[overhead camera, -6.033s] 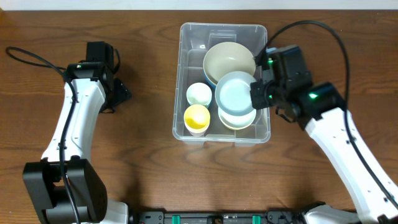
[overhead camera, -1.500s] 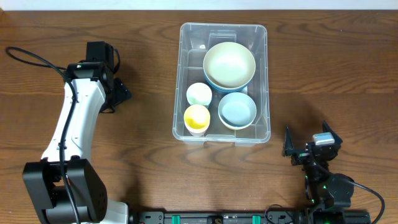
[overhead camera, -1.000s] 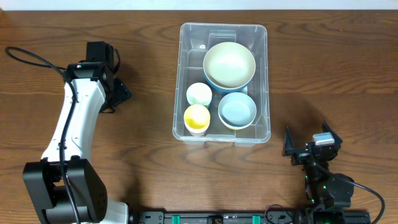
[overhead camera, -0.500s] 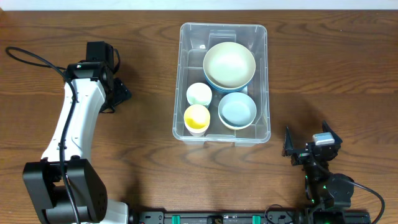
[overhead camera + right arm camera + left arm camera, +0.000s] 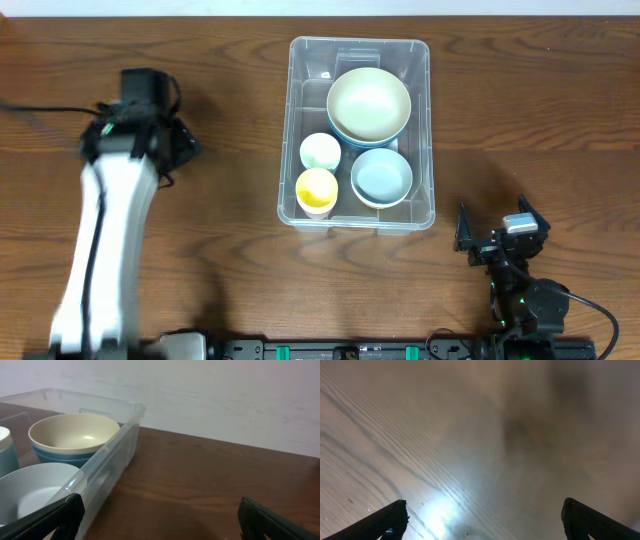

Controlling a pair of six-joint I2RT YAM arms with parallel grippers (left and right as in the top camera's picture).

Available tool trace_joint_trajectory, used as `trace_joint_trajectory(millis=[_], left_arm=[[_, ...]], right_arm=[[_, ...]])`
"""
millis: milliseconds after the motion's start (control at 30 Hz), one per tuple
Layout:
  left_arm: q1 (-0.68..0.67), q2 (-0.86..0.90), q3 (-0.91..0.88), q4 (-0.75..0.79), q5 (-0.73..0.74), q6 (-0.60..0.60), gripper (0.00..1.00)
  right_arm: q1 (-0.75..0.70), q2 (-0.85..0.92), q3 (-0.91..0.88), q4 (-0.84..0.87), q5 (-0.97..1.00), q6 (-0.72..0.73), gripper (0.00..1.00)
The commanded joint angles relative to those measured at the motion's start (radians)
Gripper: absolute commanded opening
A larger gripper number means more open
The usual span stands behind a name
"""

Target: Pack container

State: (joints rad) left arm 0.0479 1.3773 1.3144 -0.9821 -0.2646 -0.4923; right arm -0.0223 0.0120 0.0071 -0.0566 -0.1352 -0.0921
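Observation:
The clear plastic container point(image 5: 292, 130) stands in the middle of the table. Inside it are a large cream bowl point(image 5: 369, 104), a light blue bowl point(image 5: 381, 177), a white cup point(image 5: 320, 152) and a yellow cup point(image 5: 316, 190). My left gripper point(image 5: 183, 148) is open and empty, well left of the container, over bare wood; its arm is blurred. In the left wrist view the gripper point(image 5: 482, 525) shows only blurred wood between its fingers. My right gripper point(image 5: 496, 236) is open and empty, at the front right. Its wrist view looks past the gripper point(image 5: 160, 522) at the container's wall point(image 5: 107, 455).
Dark wooden table point(image 5: 520, 120) all round the container. A black cable point(image 5: 40, 108) trails at the far left. A white wall point(image 5: 225, 395) rises behind the table's far edge in the right wrist view.
Six seconds ago my right gripper was at the container's right side over the light blue bowl; it now rests at the front right. In the last half second my left arm has started moving and blurs.

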Motion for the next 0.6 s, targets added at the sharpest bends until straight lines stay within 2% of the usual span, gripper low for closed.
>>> trace_joint_trajectory(millis=[0,167,333,567], left_arm=[[0.002,-0.234,0.01,-0.004,-0.029,0.017,0.98],[0.001,-0.601,0.01,-0.022,0.003,0.017,0.98],[0.002,-0.937,0.01,-0.111,0.002,0.017,0.98],[0.001,-1.218,0.01,-0.338,0.036,0.016,0.98]], right_arm=[[-0.01,-0.006,-0.002,-0.004,-0.003,-0.014,0.99],[-0.01,-0.006,-0.002,-0.004,-0.003,-0.014,0.99],[-0.01,-0.006,-0.002,-0.004,-0.003,-0.014,0.99],[-0.01,-0.006,-0.002,-0.004,-0.004,-0.014,0.99]])
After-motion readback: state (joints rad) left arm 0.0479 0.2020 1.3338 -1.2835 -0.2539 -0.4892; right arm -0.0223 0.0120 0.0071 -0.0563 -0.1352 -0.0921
